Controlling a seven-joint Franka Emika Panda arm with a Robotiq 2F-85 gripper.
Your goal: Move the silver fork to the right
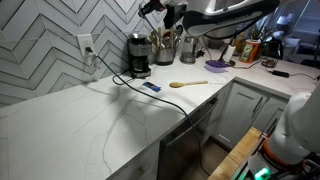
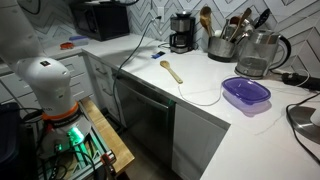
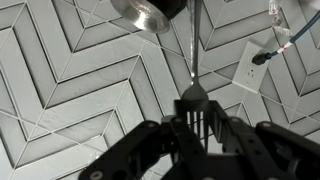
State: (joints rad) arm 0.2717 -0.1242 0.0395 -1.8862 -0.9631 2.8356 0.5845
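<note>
Silver fork, tine end pinched between the jaws, slender handle pointing straight up the wrist view

one fork and one wooden spoon were in view, besides the utensils bunched in the one crock, too crowded to count. there was one purple bowl, one kettle, one coffee maker, one microwave and one blue flat thing. the wall had one socket with one plug in it. one arm carried one pincer. one worktop sat over one dishwasher.
</note>
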